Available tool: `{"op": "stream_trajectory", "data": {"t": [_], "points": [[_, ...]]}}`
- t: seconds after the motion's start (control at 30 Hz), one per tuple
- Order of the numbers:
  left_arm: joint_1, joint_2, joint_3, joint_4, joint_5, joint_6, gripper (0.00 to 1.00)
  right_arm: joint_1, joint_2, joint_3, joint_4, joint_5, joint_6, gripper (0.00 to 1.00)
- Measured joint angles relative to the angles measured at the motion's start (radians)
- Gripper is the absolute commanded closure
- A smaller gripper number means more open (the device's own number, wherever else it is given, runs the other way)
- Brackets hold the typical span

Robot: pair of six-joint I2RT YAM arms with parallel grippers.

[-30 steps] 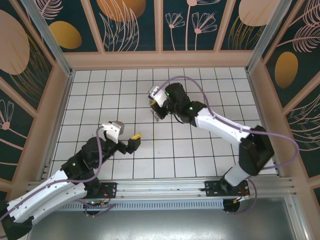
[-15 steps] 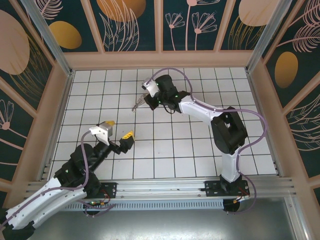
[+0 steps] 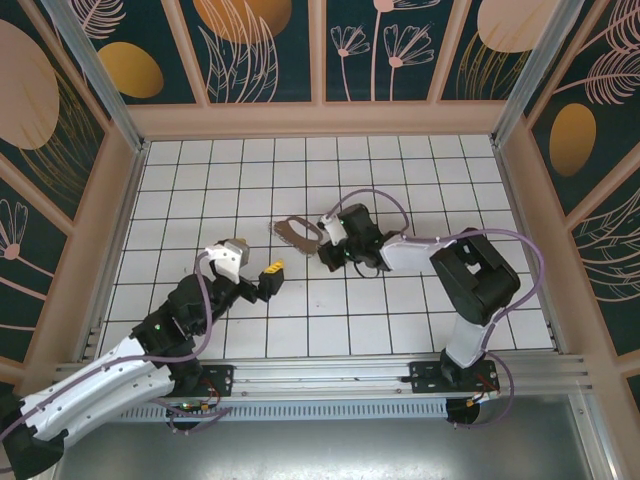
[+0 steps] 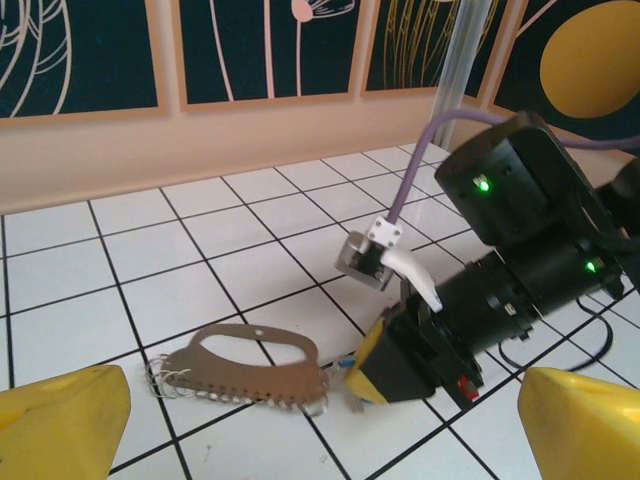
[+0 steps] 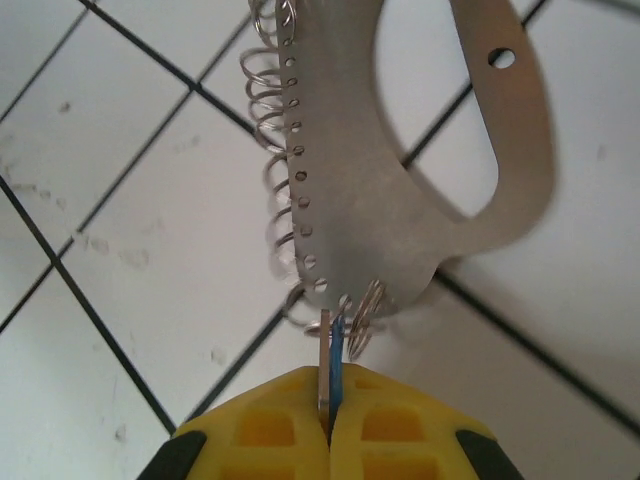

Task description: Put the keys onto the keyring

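Your left pincer (image 4: pixel 320 430) hung spread wide over the near tiles of the table (image 3: pixel 400 180). Beyond it, your right pincer (image 5: pixel 330 420) pinched the blue key (image 5: pixel 335 355). Its wrist view showed the tip meeting the keyring (image 5: pixel 340 180) at its coiled edge, too small to tell from above.

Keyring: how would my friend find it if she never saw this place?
On the white tiled floor, look near the middle, just at the tip of the right claw. The keyring lies flat there: a tan-brown oval loop with little silvery wire rings along one edge.
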Motion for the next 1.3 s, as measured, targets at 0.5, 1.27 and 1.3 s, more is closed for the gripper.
{"op": "stream_trajectory", "data": {"t": [0.5,1.27,1.3], "points": [[0.000,0.034,-0.009,0.043,-0.086,-0.014,0.02,0.001,-0.213,-0.187,0.071,0.119,0.076,0.01],[0.325,0.417,-0.053,0.420,-0.398,-0.021,0.01,-0.520,-0.595,-0.493,0.466,0.382,0.041,0.01],[0.367,0.417,-0.067,0.449,-0.395,-0.030,0.01,-0.529,-0.590,-0.518,0.513,0.379,0.022,0.01]]}}
